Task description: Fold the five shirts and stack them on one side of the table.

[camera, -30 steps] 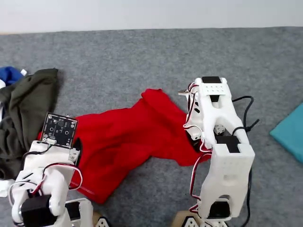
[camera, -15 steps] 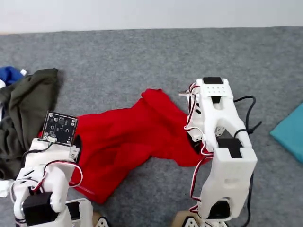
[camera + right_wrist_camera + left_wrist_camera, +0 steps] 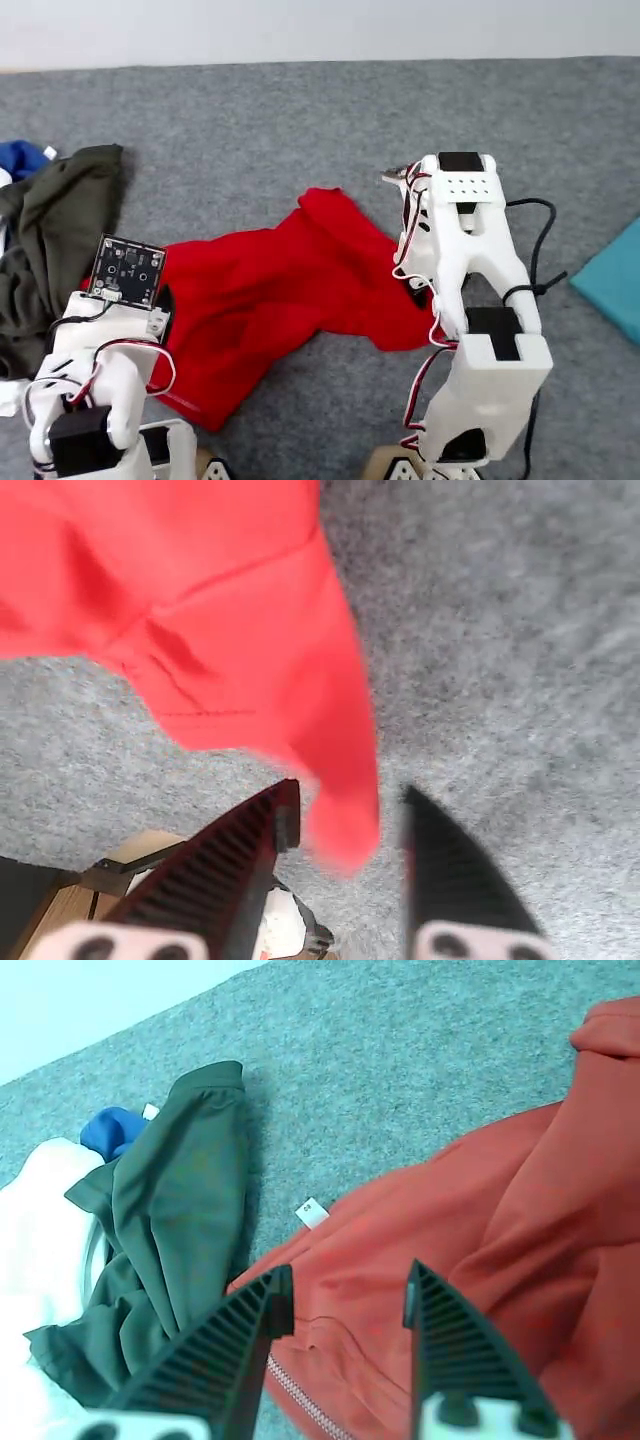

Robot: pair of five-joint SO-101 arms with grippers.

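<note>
A crumpled red shirt (image 3: pixel 270 290) lies across the middle of the grey table. My left arm (image 3: pixel 100 370) is at the near left, over the shirt's left end. In the left wrist view my left gripper (image 3: pixel 348 1285) is open above the red shirt (image 3: pixel 480 1260), near its collar and white tag (image 3: pixel 311 1214). My right arm (image 3: pixel 465 260) stands over the shirt's right end. In the right wrist view my right gripper (image 3: pixel 350 800) is open, with a loose tip of the red shirt (image 3: pixel 230 610) lying between its fingers.
A dark green shirt (image 3: pixel 60 240) is heaped at the left edge, with a blue one (image 3: pixel 20 157) behind it and a white one (image 3: pixel 40 1250) beside it. A teal cloth (image 3: pixel 615 280) lies at the right edge. Bare grey table stretches along the far side.
My right arm has shifted slightly to the right and away from the near edge. The red shirt and my left arm have barely moved.
</note>
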